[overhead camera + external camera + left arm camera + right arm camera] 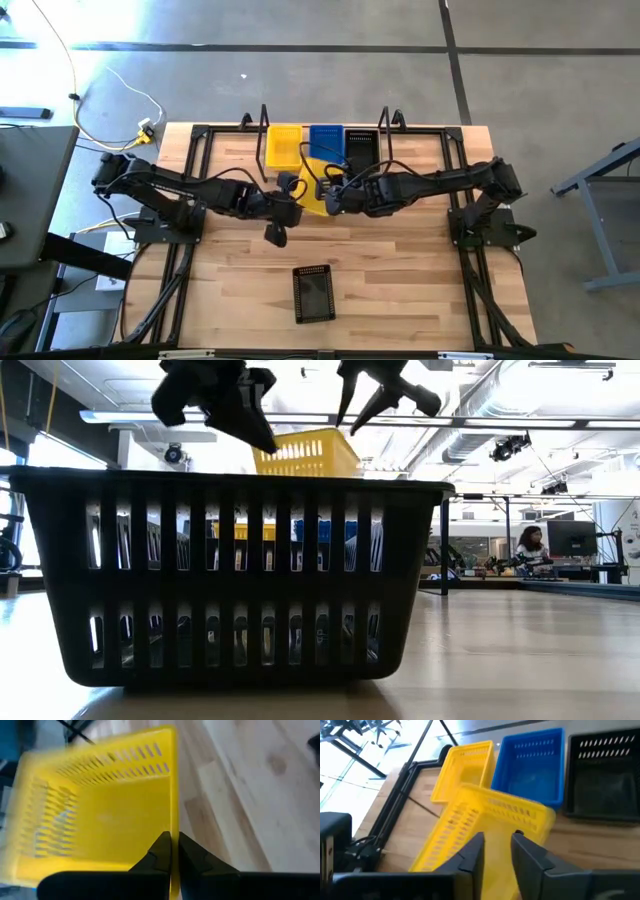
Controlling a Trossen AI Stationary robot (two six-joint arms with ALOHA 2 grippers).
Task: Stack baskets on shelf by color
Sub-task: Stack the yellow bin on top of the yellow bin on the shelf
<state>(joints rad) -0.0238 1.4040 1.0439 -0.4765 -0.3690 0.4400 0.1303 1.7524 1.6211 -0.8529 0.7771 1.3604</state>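
Yellow plastic shows between both arms: a yellow basket [313,196] held above the table [400,280], just in front of the shelf [265,120]. The left gripper [172,851] is clamped on its rim. The right gripper [496,851] stands partly spread at the basket's wall, seemingly not gripping. On the shelf sit a second yellow basket [283,146], a blue basket [326,142] and a black basket [361,147]. Another black basket [313,293] lies nearer the front.
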